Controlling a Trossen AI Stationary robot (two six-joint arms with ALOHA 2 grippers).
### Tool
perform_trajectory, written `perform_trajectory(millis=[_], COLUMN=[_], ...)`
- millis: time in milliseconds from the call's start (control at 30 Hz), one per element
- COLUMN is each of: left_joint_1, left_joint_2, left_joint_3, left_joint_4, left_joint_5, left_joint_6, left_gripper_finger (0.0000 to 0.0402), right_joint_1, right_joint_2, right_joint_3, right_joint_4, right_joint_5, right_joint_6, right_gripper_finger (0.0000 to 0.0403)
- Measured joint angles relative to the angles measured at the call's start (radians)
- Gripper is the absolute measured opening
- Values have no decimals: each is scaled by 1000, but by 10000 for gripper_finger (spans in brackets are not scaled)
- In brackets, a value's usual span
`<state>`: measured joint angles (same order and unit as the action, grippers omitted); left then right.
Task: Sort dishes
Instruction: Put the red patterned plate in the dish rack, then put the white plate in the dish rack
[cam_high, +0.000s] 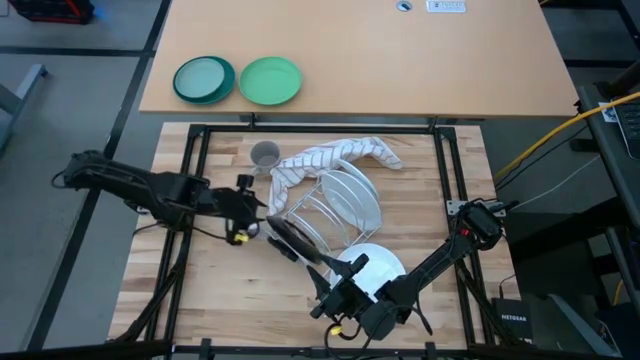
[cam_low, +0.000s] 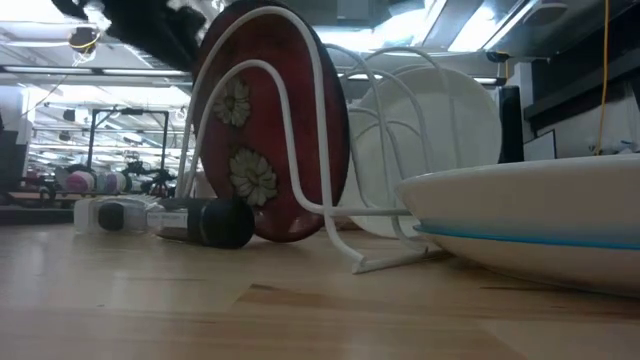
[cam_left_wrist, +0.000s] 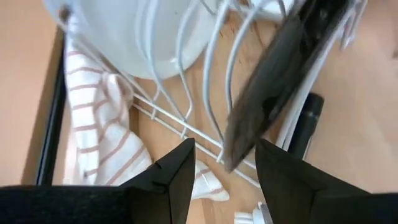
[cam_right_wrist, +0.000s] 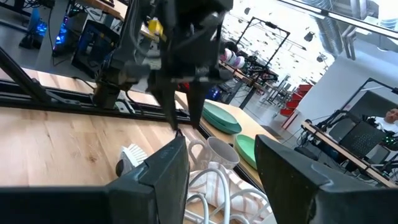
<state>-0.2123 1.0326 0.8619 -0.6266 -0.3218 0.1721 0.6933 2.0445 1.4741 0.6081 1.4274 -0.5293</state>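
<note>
Left gripper (cam_high: 262, 213) hangs released just beside the flowered plate (cam_low: 262, 125), now slotted upright in my rack (cam_high: 335, 205); right gripper (cam_high: 345, 278) waits open.

**Left gripper open beside the dark plate in the rack**

The left gripper (cam_left_wrist: 222, 163) has its two dark fingers (cam_left_wrist: 171, 177) spread apart, with nothing between them. Just past the fingertips stands the dark plate (cam_left_wrist: 280, 74), seen from its black back, tilted and leaning in the white wire rack (cam_left_wrist: 186, 118). Deeper in the rack sits a white plate (cam_left_wrist: 137, 31) behind the wire loops. A white cloth with reddish stripes (cam_left_wrist: 102, 124) lies crumpled on the wooden table (cam_left_wrist: 367, 124) next to the rack. A dark cylindrical object (cam_left_wrist: 308, 121) lies on the wood beside the dark plate's lower edge.
</note>
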Motion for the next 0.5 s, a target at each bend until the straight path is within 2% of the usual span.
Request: perform_trajectory(millis=[167, 367, 500], left_joint_1=[0, 0, 0], left_joint_2=[-112, -269, -378], left_joint_3=[39, 77, 79], left_joint_4=[-83, -203, -249], left_joint_5=[0, 0, 0], left_joint_6=[-64, -188, -248], left_gripper_finger=[155, 155, 155], right_joint_1=[6, 41, 72], right_joint_2=[-35, -153, -269], right_joint_3=[-1, -1, -1], right_joint_4=[17, 17, 20], right_joint_5=[-7, 22, 135], right_joint_6=[-33, -303, -486], right_gripper_finger=[195, 195, 195])
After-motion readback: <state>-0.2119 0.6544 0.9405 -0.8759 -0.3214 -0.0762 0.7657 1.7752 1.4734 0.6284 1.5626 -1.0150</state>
